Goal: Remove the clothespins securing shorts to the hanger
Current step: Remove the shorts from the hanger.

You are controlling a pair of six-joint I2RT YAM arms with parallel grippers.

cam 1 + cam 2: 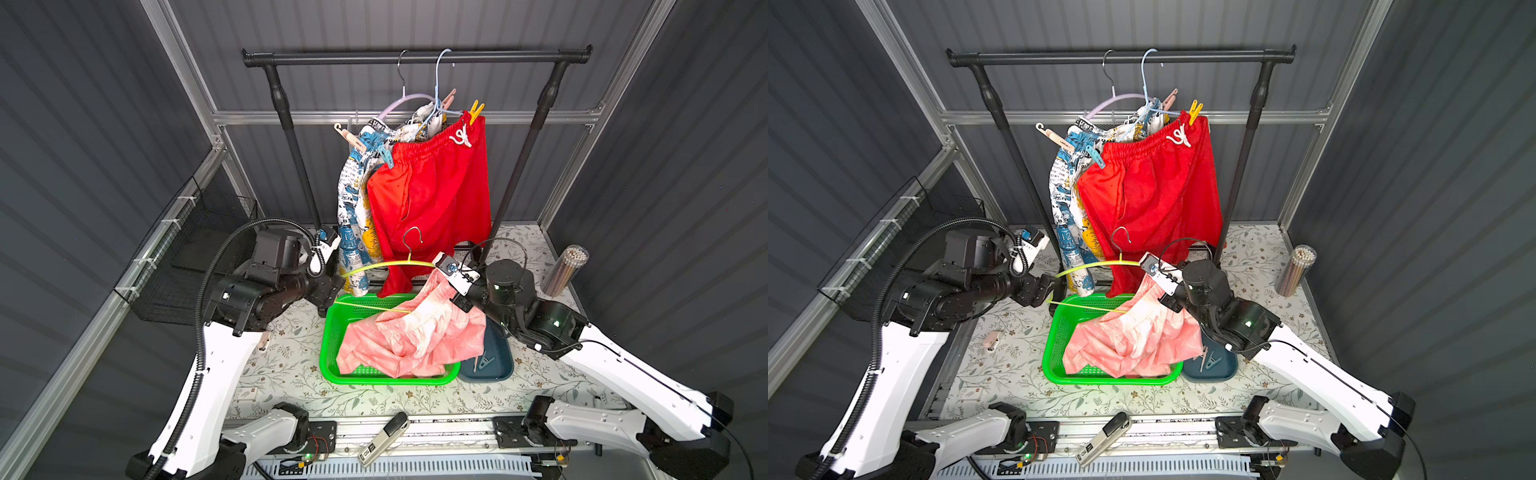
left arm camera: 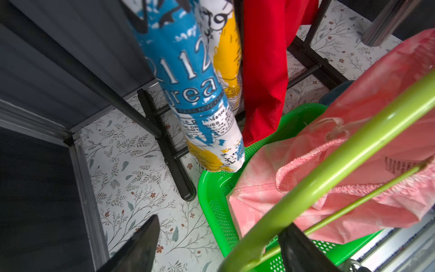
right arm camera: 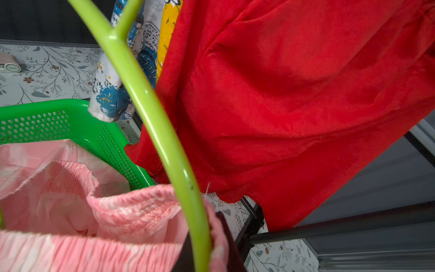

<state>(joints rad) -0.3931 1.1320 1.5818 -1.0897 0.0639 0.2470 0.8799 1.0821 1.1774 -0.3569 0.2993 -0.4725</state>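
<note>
A lime-green hanger [image 1: 386,264] [image 1: 1096,264] hangs level over the green basket [image 1: 332,332]. My right gripper [image 1: 444,276] [image 3: 204,237] is shut on one end of it, with the waistband of the pale pink shorts [image 1: 415,336] [image 3: 70,188] pinched in too. The rest of that pair slumps into the basket. The other end lies between the wide jaws of my open left gripper [image 1: 338,282] [image 2: 222,221]. On the rack, red shorts [image 1: 436,195] carry a yellow clothespin [image 1: 475,111] and a light blue one. The printed shorts [image 1: 353,220] carry two beige-pink ones [image 1: 449,99].
A dark blue tray [image 1: 498,365] right of the basket holds loose pegs [image 1: 484,363]. One peg [image 1: 991,340] lies on the floral tabletop by the left arm. A black wire bin [image 1: 199,257] stands far left and a stick-filled cylinder [image 1: 567,270] far right. The rack's feet [image 2: 174,164] sit behind the basket.
</note>
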